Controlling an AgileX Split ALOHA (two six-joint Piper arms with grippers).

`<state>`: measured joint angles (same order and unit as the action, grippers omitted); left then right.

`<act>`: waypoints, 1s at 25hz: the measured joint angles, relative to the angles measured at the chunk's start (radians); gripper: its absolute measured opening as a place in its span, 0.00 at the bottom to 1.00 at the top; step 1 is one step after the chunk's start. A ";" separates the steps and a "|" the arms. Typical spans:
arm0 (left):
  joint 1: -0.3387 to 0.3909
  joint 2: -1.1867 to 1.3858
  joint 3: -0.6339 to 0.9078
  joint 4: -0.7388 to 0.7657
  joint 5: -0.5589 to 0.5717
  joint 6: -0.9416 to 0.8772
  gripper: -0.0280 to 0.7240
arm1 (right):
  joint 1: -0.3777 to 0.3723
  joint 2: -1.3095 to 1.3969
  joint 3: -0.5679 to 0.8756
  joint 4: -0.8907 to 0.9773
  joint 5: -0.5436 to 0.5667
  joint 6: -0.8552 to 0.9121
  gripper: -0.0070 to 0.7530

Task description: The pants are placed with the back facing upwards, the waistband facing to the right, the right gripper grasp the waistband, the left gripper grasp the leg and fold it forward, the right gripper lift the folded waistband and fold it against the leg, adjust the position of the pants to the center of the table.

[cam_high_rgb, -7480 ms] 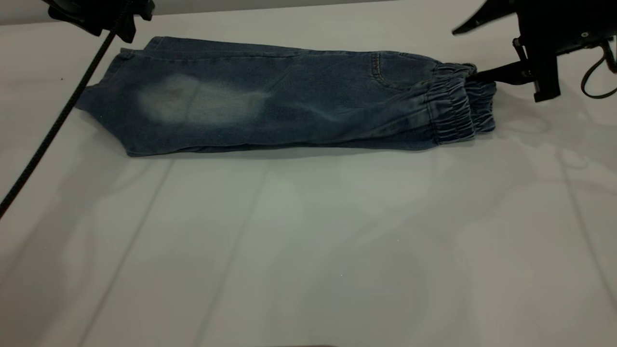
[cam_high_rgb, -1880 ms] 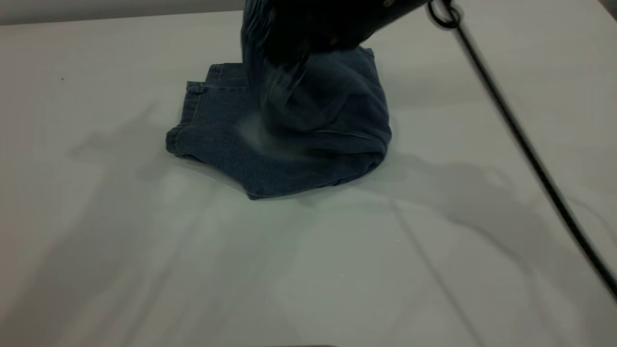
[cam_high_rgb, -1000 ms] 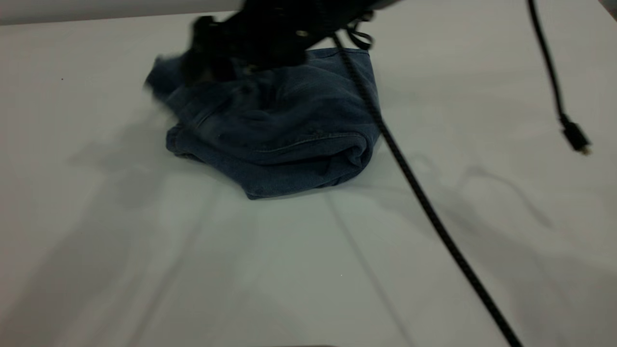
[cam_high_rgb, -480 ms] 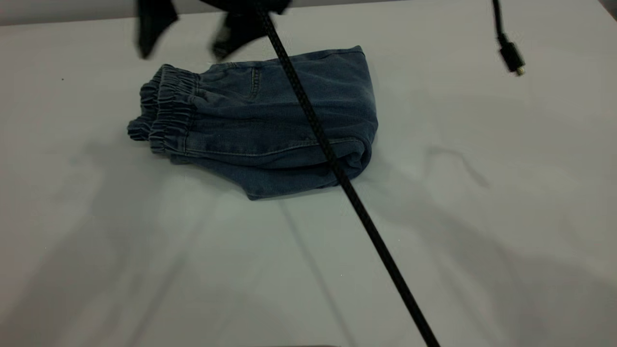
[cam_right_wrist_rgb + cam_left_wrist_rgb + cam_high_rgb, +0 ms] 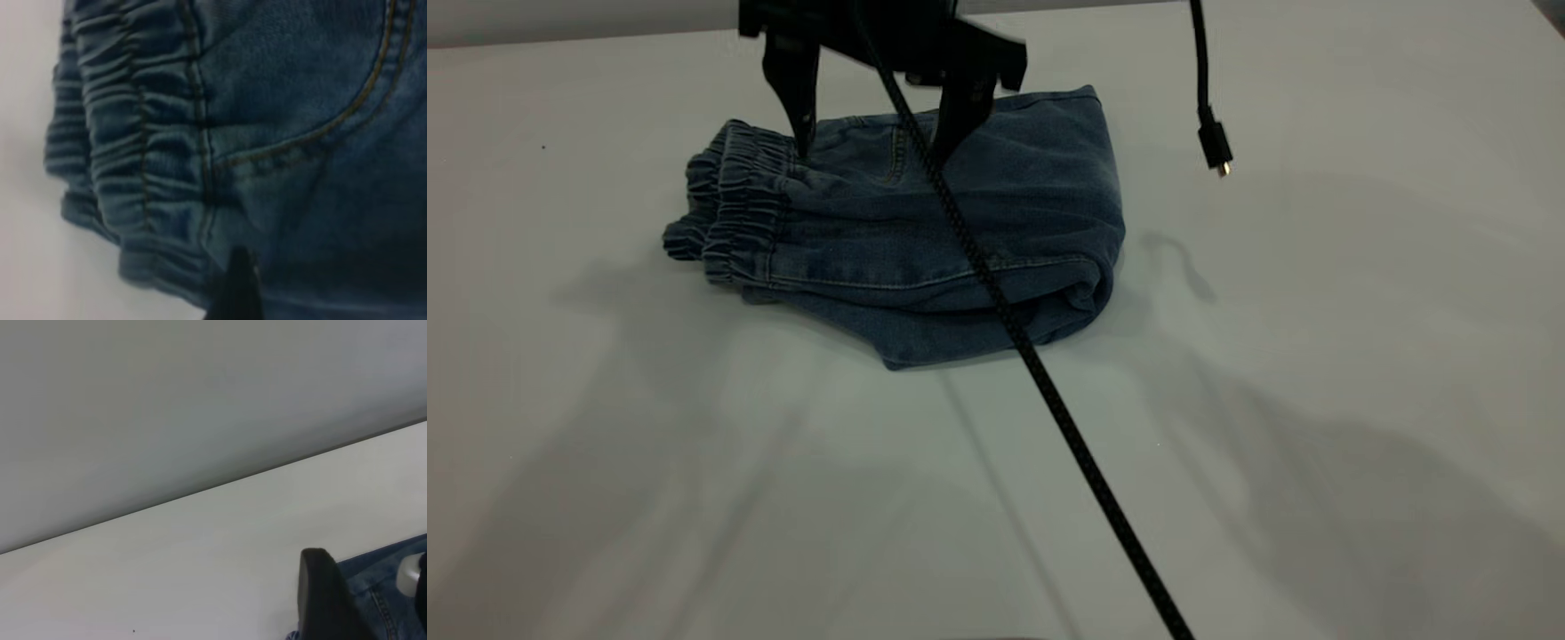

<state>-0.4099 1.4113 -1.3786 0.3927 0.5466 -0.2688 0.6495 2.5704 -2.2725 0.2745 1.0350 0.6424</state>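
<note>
The blue denim pants (image 5: pixel 960 222) lie folded in half at the back middle of the white table (image 5: pixel 1227 444). Their elastic waistband (image 5: pixel 738 204) points left and the fold is on the right. My right gripper (image 5: pixel 880 142) hangs open just above the upper layer, one finger (image 5: pixel 800 116) by the waistband, the other near the back pocket, holding nothing. In the right wrist view the waistband (image 5: pixel 133 133) and pocket seam fill the picture, with one fingertip (image 5: pixel 235 280) showing. My left gripper (image 5: pixel 373 610) is outside the exterior view, open, with a strip of the pants (image 5: pixel 383 583) beyond it.
A black braided cable (image 5: pixel 1049 400) runs from the right arm across the pants to the front right. A loose cable end with a plug (image 5: pixel 1215 147) dangles right of the pants. Bare table lies in front and to both sides.
The right gripper carried the waistband leftward over the legs and let it go. It then rose and now hangs open over the folded pants.
</note>
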 joint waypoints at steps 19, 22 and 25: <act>0.000 0.000 0.044 -0.003 -0.010 0.000 0.44 | 0.009 0.106 -0.016 -0.085 0.112 0.007 0.71; 0.000 0.000 0.045 -0.003 -0.012 0.000 0.44 | 0.009 0.106 -0.016 -0.092 0.147 -0.016 0.71; 0.000 0.000 0.045 -0.003 -0.012 0.000 0.44 | 0.009 0.106 -0.016 -0.089 0.156 -0.023 0.71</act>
<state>-0.4099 1.4113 -1.3338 0.3896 0.5345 -0.2684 0.6588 2.6760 -2.2889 0.1858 1.1909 0.6190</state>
